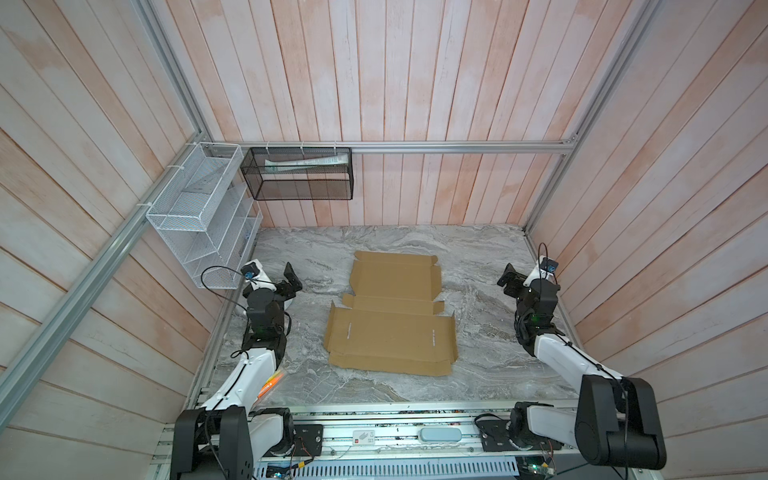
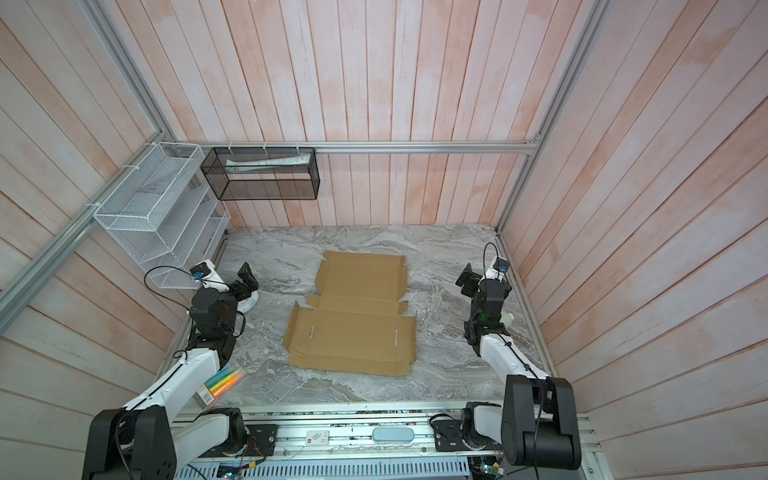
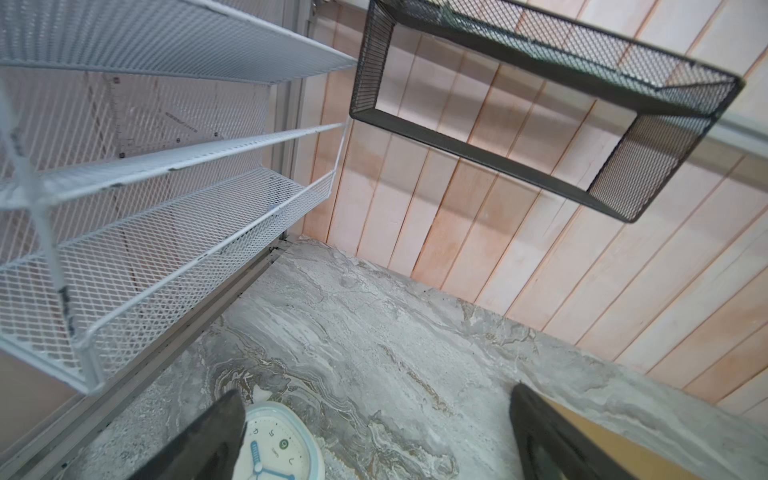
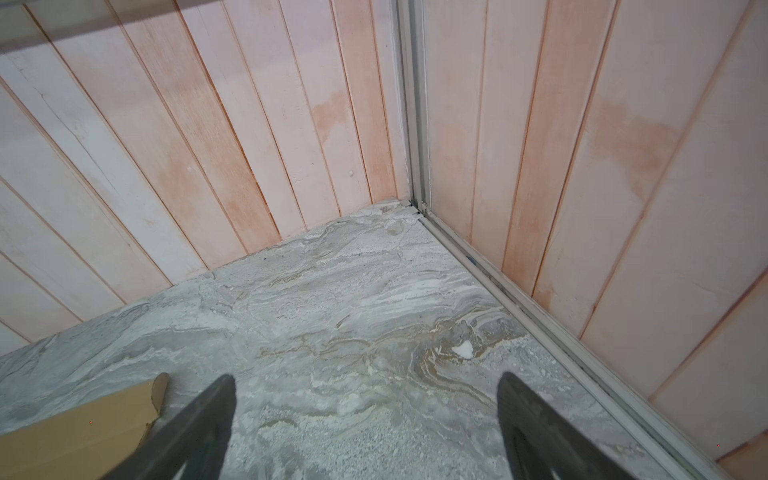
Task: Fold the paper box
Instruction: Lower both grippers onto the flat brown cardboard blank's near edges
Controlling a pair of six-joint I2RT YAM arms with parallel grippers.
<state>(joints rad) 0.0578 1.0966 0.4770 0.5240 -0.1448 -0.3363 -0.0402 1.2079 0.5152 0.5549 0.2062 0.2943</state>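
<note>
My left gripper [image 1: 294,279] and right gripper [image 1: 509,278] gape empty, flanking the flat paper box [image 1: 390,320]; one-sided pushing could skid it.

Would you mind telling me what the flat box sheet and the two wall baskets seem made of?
The paper box: seemingly brown cardboard, matte, with creases and cut slots. The white rack and black basket: probably coated metal mesh; the wall shows through.

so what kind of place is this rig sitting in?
Most likely a staged robot test cell dressed up as a desk corner, not a real room: an aluminium frame around plank walls, a marble-look tabletop, and a white mesh rack tied to the frame.
</note>
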